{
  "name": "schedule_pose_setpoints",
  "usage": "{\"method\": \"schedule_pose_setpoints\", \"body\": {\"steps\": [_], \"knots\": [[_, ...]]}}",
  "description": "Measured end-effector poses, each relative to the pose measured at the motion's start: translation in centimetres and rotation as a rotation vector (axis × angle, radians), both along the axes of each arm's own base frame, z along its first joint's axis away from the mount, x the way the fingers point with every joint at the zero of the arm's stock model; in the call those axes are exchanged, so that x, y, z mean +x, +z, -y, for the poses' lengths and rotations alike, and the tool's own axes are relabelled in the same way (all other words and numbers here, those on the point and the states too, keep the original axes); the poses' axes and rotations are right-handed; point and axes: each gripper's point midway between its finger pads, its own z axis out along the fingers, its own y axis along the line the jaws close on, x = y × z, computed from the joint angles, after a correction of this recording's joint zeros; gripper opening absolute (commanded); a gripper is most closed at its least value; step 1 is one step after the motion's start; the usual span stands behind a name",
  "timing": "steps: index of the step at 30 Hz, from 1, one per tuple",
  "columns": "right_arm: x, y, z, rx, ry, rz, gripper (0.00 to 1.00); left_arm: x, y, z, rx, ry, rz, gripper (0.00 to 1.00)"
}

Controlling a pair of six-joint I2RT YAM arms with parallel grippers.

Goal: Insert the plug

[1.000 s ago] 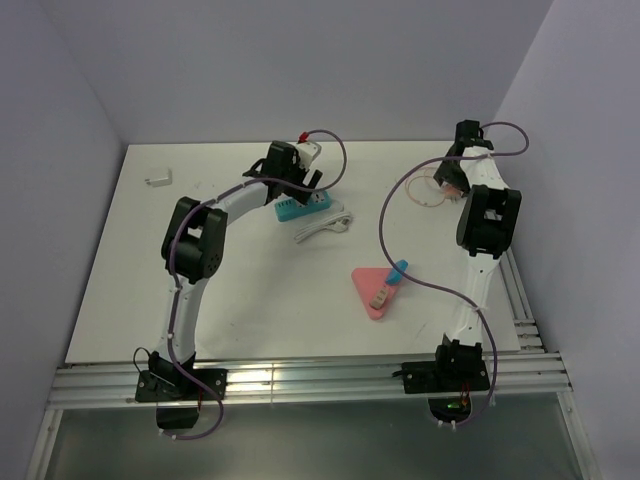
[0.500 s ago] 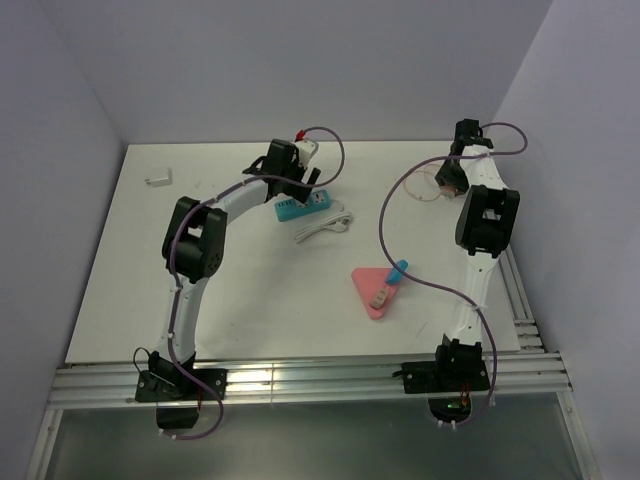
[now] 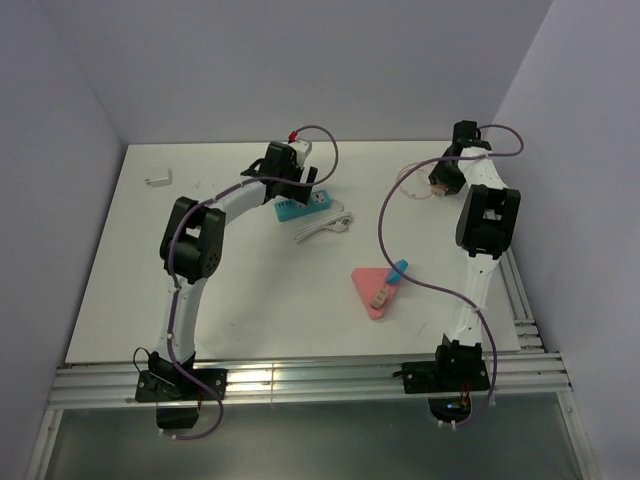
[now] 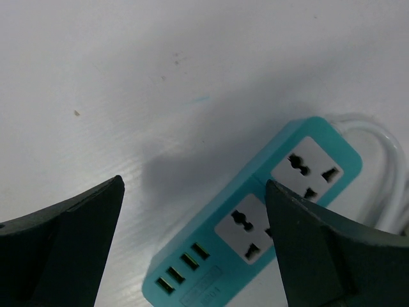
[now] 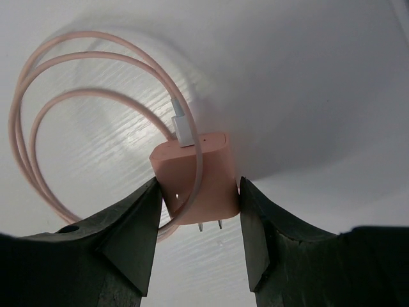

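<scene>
From above, the teal power strip [image 3: 303, 206] lies flat on the table [image 3: 120, 300], its white cord [image 3: 325, 226] bunched just in front of it. My left gripper [image 3: 290, 168] hangs right over the strip's back edge. My right gripper [image 3: 443, 180] is well apart from the strip, off to its right and about level with it. This view does not show what it has between its fingers. A pink wedge [image 3: 372, 291] sits in front of the strip and to its right, and neither arm is near it.

In the left wrist view, my left jaws stand spread wide with nothing between them. The strip is below them, reaching from the middle to under the right-hand finger. Its two sockets face up, and both are empty and clear.

In the right wrist view, the pink plug [image 5: 197, 173] sits squeezed between my two right fingers, which press on both its sides, so I count it as grasped. Its prongs point back toward the wrist. Its pink cable [image 5: 89, 91] runs off in loops over the white surface beyond.

I judge the task to be at an early stage. The plug is gripped but far from the strip and nothing is inserted. What remains is carrying it over to the strip, turning the prongs downward, lining them up with a socket and pushing in. The left gripper would probably have to steady the strip.
</scene>
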Motion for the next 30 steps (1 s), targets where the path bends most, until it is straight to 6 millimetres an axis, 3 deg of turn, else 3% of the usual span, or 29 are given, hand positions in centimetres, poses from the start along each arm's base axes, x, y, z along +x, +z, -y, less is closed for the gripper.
{"method": "schedule_pose_setpoints", "body": {"steps": [10,16,19,24,27,30], "knots": [[-1.3,0.8,-4.7,0.11,0.066,0.009,0.0,-3.7,-1.3,0.8,-0.206,0.119,-0.151,0.72],[-1.6,4.6,-9.7,0.144,0.153,0.077,0.0,-7.6,-1.8,0.5,-0.354,0.189,-0.218,0.5],[-1.5,7.0,-12.6,0.15,0.207,0.124,0.0,-9.4,-1.7,0.1,-0.419,0.233,-0.235,0.33],[-2.6,10.0,-18.2,0.161,0.317,0.187,0.0,-13.5,-1.8,-1.7,-0.504,0.325,-0.25,0.29],[-4.2,10.3,-21.2,0.176,0.38,0.188,0.0,-16.3,-1.8,-2.4,-0.54,0.361,-0.267,0.28],[-6.5,10.0,-23.7,0.185,0.436,0.169,0.0,-18.9,-1.7,-2.3,-0.546,0.376,-0.277,0.36]]}}
